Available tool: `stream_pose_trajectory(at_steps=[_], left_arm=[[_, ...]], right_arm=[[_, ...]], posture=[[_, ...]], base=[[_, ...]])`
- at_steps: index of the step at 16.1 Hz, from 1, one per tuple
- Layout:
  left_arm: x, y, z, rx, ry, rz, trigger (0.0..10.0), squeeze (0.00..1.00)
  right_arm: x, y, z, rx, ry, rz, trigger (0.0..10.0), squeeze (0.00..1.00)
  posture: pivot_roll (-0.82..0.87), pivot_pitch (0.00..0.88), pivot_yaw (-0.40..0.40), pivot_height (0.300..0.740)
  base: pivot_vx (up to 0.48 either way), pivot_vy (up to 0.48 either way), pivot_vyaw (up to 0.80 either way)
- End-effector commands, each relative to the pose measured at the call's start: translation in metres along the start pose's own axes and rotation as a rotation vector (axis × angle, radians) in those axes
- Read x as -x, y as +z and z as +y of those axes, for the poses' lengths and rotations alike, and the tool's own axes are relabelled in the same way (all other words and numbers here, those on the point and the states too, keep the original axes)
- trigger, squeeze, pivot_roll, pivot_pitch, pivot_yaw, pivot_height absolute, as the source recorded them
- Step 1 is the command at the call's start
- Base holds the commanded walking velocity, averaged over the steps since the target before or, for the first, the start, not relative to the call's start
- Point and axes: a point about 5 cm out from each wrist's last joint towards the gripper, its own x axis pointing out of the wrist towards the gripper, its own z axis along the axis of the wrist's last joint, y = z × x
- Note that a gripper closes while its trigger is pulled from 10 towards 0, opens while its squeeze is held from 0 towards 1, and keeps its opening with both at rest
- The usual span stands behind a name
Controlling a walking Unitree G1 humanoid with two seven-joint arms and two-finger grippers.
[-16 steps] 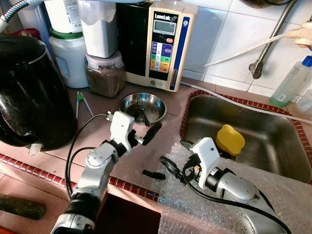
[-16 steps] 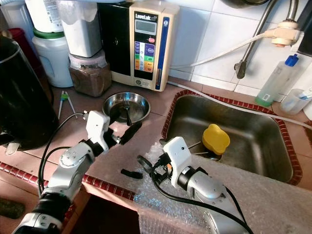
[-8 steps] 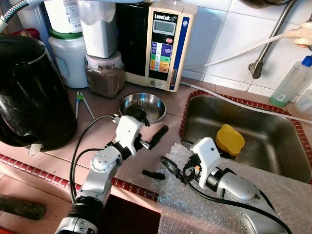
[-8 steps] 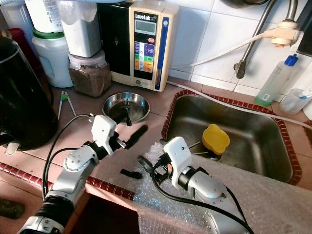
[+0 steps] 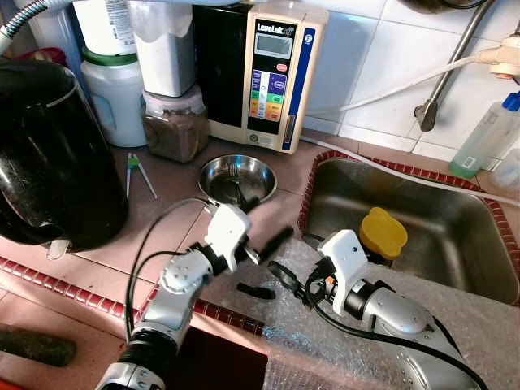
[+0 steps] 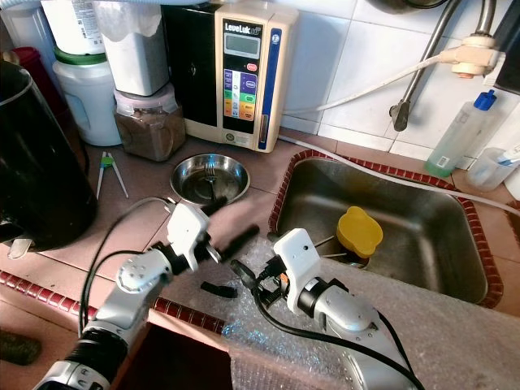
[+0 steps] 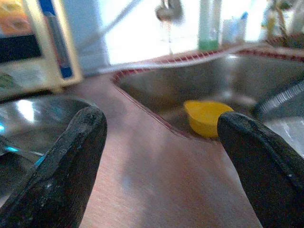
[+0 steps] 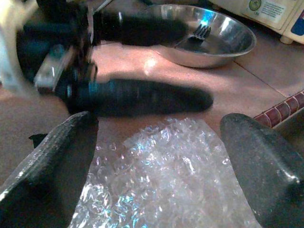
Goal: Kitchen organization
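A steel bowl (image 5: pixel 238 179) holding a fork (image 8: pixel 199 33) sits on the brown counter in front of the water ionizer. A yellow object (image 5: pixel 383 231) lies in the sink (image 5: pixel 455 203). My left gripper (image 5: pixel 264 221) hovers open and empty over the counter between the bowl and the sink's near corner. The left wrist view looks past its fingers (image 7: pixel 61 175) to the yellow object (image 7: pixel 206 116). My right gripper (image 5: pixel 291 256) is open just above the edge of a bubble wrap sheet (image 5: pixel 325 325), close to the left fingers (image 8: pixel 142 97). A small black piece (image 5: pixel 256 290) lies on the counter by the front edge.
A large black kettle (image 5: pixel 49 154) stands at the left. Behind the bowl are a jar of brown powder (image 5: pixel 175 126), white containers and the ionizer (image 5: pixel 272 77). Green-handled tongs (image 5: pixel 134 171) lie left of the bowl. A bottle (image 5: pixel 483 138) stands behind the sink.
My left gripper has moved to the right, away from the bowl's near side and towards the sink corner and the right gripper. The right arm has stayed in place.
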Motion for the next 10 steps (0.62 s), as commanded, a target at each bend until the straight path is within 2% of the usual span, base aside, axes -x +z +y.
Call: stream_pose_trajectory(at_steps=[1,5,10], left_arm=[[-0.002,-0.003,-0.003,-0.007,-0.016,0.013,10.0,0.00],[-0.009,-0.003,0.004,-0.023,0.062,0.022,10.0,0.00],[-0.014,0.005,0.018,-0.009,0.194,-0.030,10.0,0.00]], right_arm=[[0.000,0.002,-0.001,0.009,0.001,-0.001,10.0,0.00],[-0.001,0.004,-0.001,0.012,-0.006,-0.010,10.0,0.00],[0.000,0.004,-0.003,0.016,-0.020,-0.012,10.0,0.00]], posture=[[0.05,0.000,-0.071,0.740],[0.05,0.000,-0.070,0.740],[0.05,0.000,-0.065,0.740]], base=[[0.000,0.000,0.00],[0.000,0.000,0.00],[0.000,0.000,0.00]])
